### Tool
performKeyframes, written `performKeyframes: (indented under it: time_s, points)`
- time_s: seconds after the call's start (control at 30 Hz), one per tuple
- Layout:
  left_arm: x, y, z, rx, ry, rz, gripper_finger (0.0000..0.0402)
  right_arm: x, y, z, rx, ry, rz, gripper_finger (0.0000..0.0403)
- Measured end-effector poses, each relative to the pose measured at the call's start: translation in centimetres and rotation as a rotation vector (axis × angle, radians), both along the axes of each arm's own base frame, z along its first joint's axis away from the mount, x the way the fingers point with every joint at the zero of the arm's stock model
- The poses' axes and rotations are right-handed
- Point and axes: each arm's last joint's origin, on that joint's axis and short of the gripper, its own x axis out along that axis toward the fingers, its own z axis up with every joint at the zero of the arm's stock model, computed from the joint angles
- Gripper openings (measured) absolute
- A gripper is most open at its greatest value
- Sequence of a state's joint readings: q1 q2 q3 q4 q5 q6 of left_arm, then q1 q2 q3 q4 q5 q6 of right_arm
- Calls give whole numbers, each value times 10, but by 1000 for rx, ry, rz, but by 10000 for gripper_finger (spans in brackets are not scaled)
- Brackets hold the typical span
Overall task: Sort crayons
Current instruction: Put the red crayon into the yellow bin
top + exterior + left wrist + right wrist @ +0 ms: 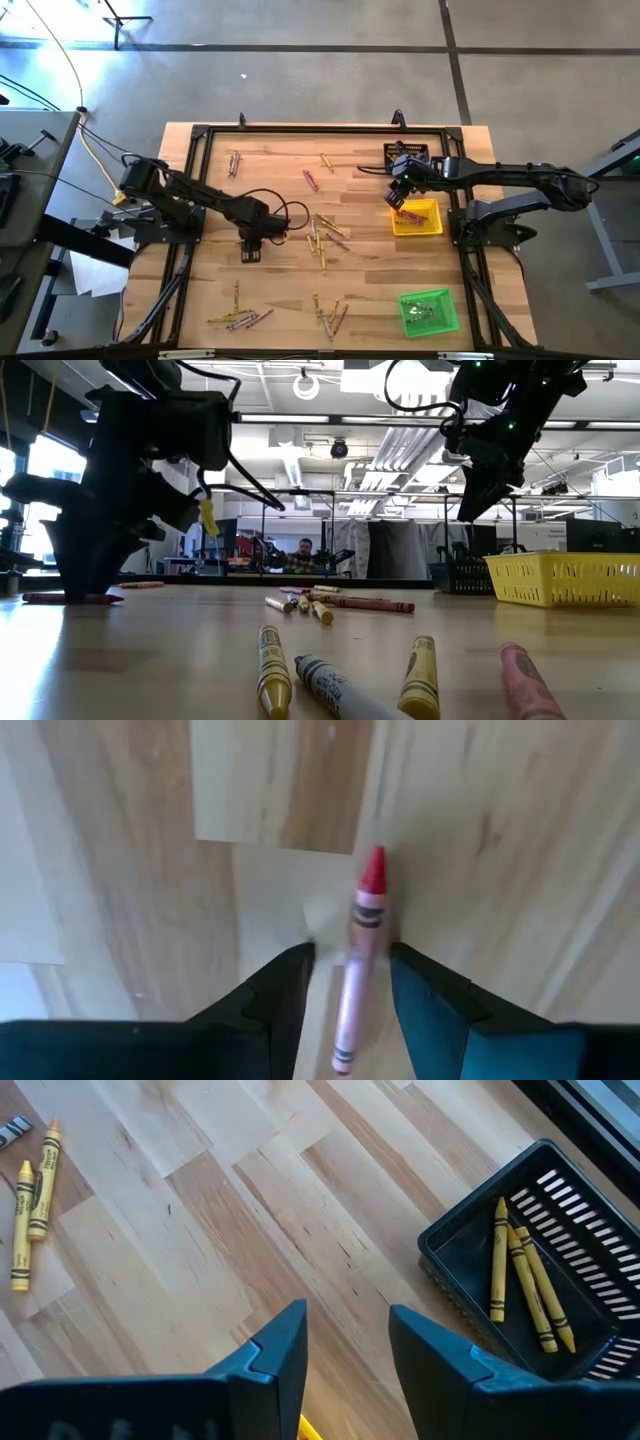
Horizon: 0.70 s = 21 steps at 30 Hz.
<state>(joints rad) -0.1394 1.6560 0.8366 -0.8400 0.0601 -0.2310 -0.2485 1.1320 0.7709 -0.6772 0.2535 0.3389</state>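
Observation:
A pink-red crayon [356,960] lies flat on the wooden table. My left gripper [350,952] points down over it, open, one finger on each side with a gap to the crayon; in the high view this gripper [250,252] is left of the table's middle. My right gripper [398,197] hovers open with nothing between its fingers, above the far edge of the yellow tray [417,218]. More crayons lie scattered: a cluster at mid-table [325,238] and groups near the front edge [240,318] [330,315].
A black tray [520,1280] at the far right holds yellow crayons [525,1285]. A green tray [428,310] with crayons stands at the near right. Loose yellow crayons [30,1200] lie on the wood beyond my right gripper. A black frame [300,130] borders the table.

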Motion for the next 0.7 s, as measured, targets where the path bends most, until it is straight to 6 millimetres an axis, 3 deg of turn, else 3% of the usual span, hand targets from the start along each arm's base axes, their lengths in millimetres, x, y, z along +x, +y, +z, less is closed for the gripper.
performKeyframes:
  time_s: [0.23,0.5,0.7]
  points:
    - [1,0,-9,24,50,-2,116,0,0,0,-2,0,3,129]
    - [1,1,-10,-53,63,59,11,1,2,4,80,-29,-26,129]
    - [3,5,-6,-69,59,157,6,4,1,24,39,-29,24,129]
